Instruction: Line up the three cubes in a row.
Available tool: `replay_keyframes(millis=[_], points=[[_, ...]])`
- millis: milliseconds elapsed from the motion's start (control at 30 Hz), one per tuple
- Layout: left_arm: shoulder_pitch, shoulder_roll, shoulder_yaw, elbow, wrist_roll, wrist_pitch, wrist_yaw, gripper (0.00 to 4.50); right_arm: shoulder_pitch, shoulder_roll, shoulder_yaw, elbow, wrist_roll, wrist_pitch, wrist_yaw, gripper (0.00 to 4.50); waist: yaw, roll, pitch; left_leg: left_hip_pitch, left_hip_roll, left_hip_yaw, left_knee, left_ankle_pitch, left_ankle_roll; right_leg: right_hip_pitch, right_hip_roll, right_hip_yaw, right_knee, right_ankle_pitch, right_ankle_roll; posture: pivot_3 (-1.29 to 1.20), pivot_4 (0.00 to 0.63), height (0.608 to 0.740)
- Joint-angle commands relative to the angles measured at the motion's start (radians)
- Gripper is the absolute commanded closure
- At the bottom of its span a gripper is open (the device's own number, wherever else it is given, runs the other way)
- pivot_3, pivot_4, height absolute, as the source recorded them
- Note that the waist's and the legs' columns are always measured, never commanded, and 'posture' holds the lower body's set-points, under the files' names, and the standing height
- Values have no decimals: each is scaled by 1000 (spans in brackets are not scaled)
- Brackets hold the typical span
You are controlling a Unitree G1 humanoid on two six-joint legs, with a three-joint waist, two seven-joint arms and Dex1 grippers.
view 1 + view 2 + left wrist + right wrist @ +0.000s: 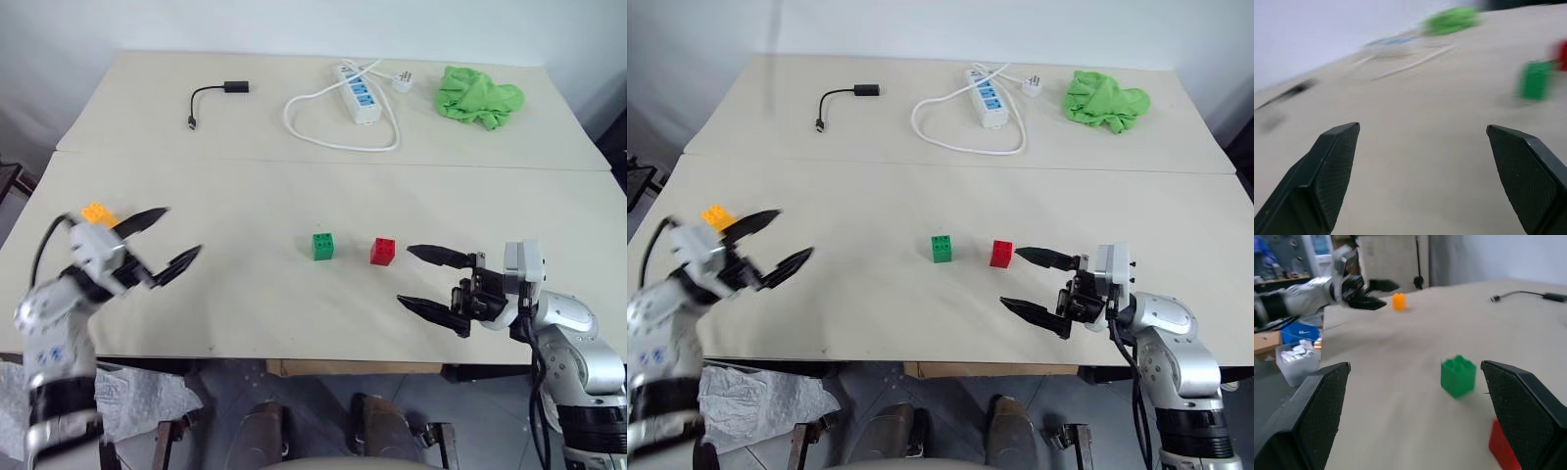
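A green cube point(322, 246) and a red cube point(383, 252) stand side by side, a small gap apart, near the middle of the front table. The orange-yellow cube point(98, 212) sits alone at the far left, partly behind my left hand. My left gripper point(183, 231) hovers open and empty just right of the orange cube, its fingers pointing toward the table's middle. My right gripper point(405, 275) is open and empty, level with the table, with its upper fingertip close to the red cube's right side. The right wrist view shows the green cube point(1458, 377), the red cube point(1504, 445) and the orange cube point(1398, 301).
At the back of the table lie a white power strip point(358, 93) with its looped cable, a black adapter cable point(220, 96) and a bright green cloth point(477, 96). A seam point(294, 158) separates the two tabletops. The front edge point(294, 360) runs just below both grippers.
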Motion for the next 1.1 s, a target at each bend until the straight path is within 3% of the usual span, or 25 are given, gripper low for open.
replay_keyframes(millis=[33,233,467,633,833,967,1100], points=[[148,-80,141,-140,-50,24,204,117,-41,19,22,-13,3,-16,11,0,4,0,0,0,0,0,0,0,0,0,0,0,0,0,0,0,150,740],[329,-225,262,-200,-111,32,403,117,-98,46,54,-2,-16,-27,6,0,19,0,0,1,-1,0,1,-2,0,1,-2,1,-1,0,0,0,150,740],[301,-193,243,-156,-111,62,487,117,-106,50,68,-1,-25,-23,8,0,25,0,0,0,-1,0,1,-2,-1,0,-2,0,-1,0,-1,0,150,740],[169,-131,132,-191,-33,193,616,117,-97,39,65,5,-33,-20,9,0,26,0,0,0,-1,1,1,-3,-1,0,-1,0,0,0,-1,0,150,740],[-22,-206,57,-236,50,382,936,117,-78,36,70,-6,-34,-7,9,0,23,-1,-1,0,-1,2,0,-3,0,0,0,0,0,0,-1,0,150,740],[-121,-222,-17,-226,109,479,1028,117,-73,31,77,-13,-19,17,18,0,23,-1,-1,0,-3,2,0,-3,0,0,0,0,0,0,-1,0,150,740],[-256,-243,-12,-117,145,484,1157,117,-75,37,84,-15,-27,15,17,0,24,-1,-1,0,-4,2,1,-3,0,0,2,0,0,0,-1,0,150,740]])
